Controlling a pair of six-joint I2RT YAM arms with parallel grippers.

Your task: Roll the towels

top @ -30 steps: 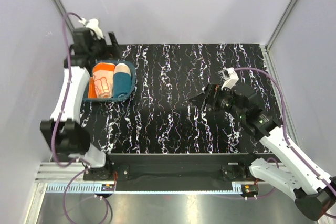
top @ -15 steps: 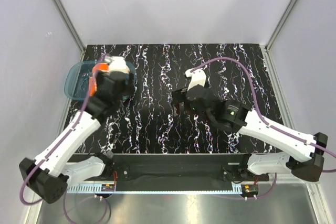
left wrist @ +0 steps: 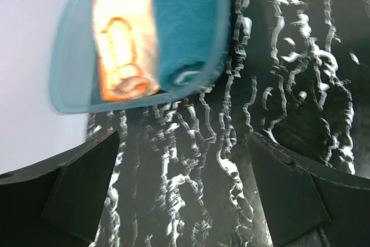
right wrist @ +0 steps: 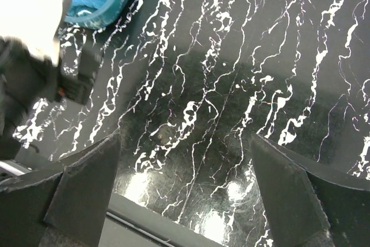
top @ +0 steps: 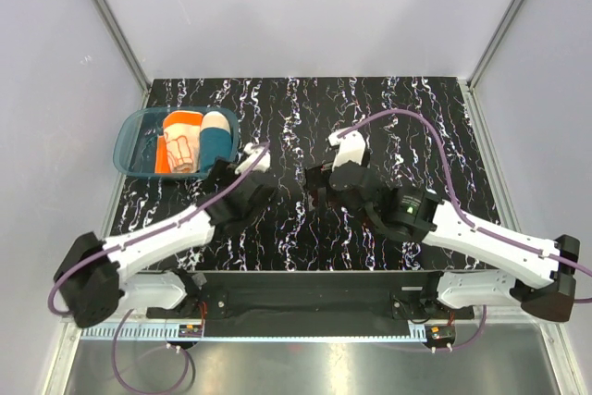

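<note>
Top external view: a black, white-veined marble-patterned surface (top: 370,117) carries a translucent blue plastic tray (top: 128,142) toward its far left. Inside the tray lie both towels, rolled and touching side by side: the orange cloth towel (top: 179,144), cream on its reverse, on the left, and the teal-blue cloth towel (top: 218,145) on the right. The left claw (left wrist: 185,195) hovers near the tray, fingers spread wide, holding nothing. The right claw (right wrist: 185,195) hangs over mid-surface, likewise spread and empty.

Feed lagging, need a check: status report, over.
Left gripper open, empty. Right gripper open, empty. Orange towel and teal towel rolled, side by side in blue tray. Nothing obstructing.
</note>
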